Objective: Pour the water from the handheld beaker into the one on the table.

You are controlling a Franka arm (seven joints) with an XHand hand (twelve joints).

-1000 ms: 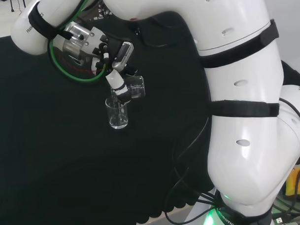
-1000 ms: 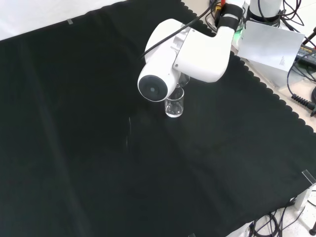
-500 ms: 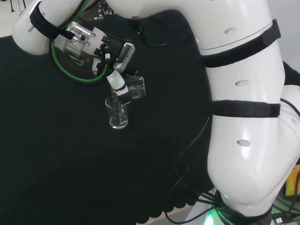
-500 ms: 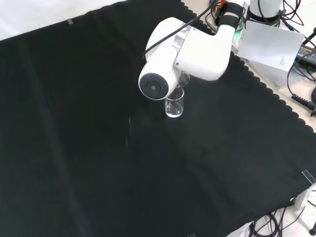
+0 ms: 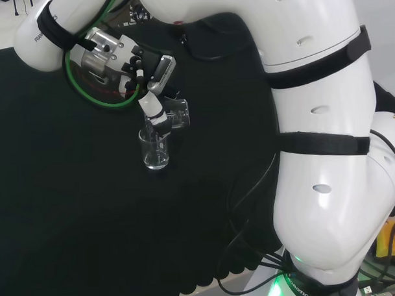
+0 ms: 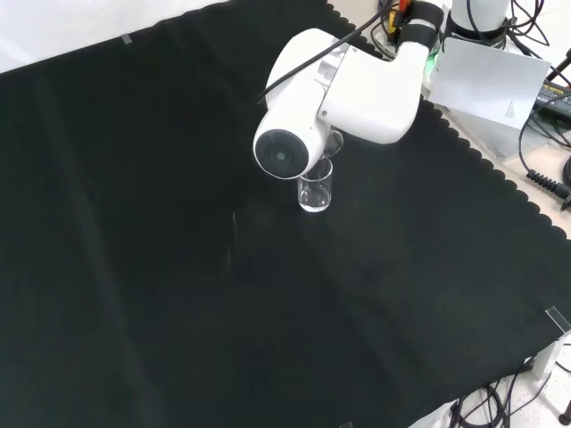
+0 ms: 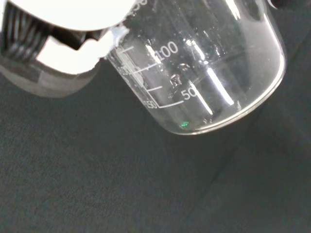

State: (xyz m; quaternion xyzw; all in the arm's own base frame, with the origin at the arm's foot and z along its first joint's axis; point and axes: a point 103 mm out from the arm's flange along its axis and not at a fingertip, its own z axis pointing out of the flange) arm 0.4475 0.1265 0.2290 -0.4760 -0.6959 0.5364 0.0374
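Right now my hand (image 5: 153, 81) is curled round the tilted handheld beaker (image 5: 177, 114), its lip seemingly just above the beaker on the desk (image 5: 154, 149), so tipping further off-centre could send water onto the black cloth (image 5: 89, 210) beside it.

Robot lab — cloth-covered bench (image 6: 178, 267), cables (image 6: 544, 183).

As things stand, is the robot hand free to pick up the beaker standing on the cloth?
Probably not: the robot hand is already curled round a tilted beaker just above the standing beaker, so it would have to put that down first.
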